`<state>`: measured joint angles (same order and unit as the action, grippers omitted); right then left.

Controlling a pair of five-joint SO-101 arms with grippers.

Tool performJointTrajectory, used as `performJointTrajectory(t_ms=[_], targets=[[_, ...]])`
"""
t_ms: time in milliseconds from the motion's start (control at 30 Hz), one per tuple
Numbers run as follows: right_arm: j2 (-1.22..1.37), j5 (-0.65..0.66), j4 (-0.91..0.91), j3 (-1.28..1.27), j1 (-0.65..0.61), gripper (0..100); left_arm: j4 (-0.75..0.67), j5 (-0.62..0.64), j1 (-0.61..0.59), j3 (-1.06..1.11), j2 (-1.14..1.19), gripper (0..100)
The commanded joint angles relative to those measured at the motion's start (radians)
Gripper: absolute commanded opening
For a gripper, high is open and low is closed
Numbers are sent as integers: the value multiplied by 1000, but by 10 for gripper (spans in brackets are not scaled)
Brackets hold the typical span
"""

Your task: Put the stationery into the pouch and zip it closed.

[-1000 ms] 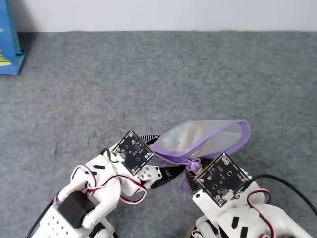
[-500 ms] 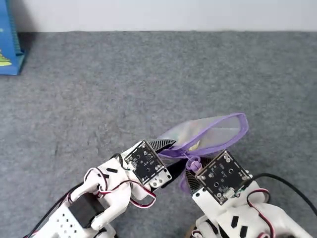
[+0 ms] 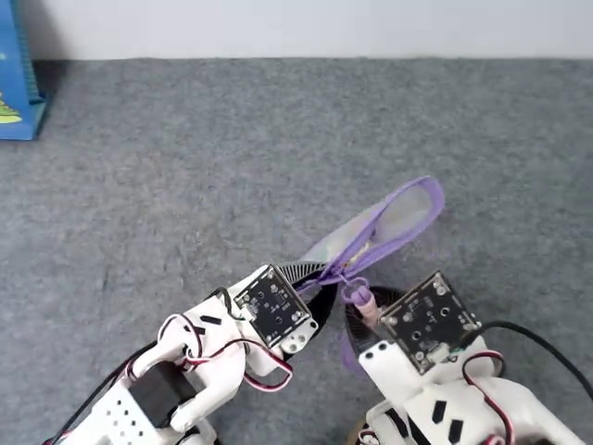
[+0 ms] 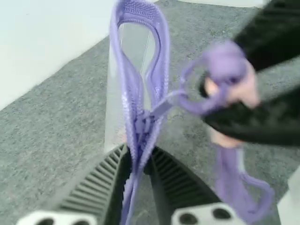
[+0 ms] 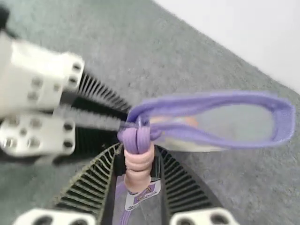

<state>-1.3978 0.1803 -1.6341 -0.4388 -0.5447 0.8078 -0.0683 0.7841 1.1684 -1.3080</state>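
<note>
A translucent pouch (image 3: 394, 215) with purple zipper trim hangs lifted off the carpet between both grippers, standing on edge. My left gripper (image 3: 313, 276) is shut on the pouch's zipper end, and in the left wrist view the purple trim (image 4: 137, 140) runs between its jaws (image 4: 138, 161). My right gripper (image 3: 363, 302) is shut on the zipper pull (image 5: 136, 140), a purple cord knot with a pink bead (image 5: 137, 166). The pouch mouth (image 5: 211, 117) is a narrow slit. Faint pale shapes show inside it.
A blue box (image 3: 15, 83) stands at the far left edge by the white wall. Grey carpet (image 3: 185, 167) covers the table, with open floor beyond the pouch. The two grippers sit close together at the near edge.
The left gripper came in toward the right gripper. The pouch rose from a wide, flat shape to a narrow one standing on edge and tilted up. The right gripper shifted slightly right with the pull.
</note>
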Motion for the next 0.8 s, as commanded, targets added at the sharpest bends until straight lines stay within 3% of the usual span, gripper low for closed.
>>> performJointTrajectory(t_ms=[0,333,767], targets=[[16,-63,91,37,73,8,63,9,0,-41,-14,10],[16,-180,526,-244,406,8,153,9,-17,-71,-14,9],[27,-143,848,-443,697,8,164,5,-44,-70,-14,9]])
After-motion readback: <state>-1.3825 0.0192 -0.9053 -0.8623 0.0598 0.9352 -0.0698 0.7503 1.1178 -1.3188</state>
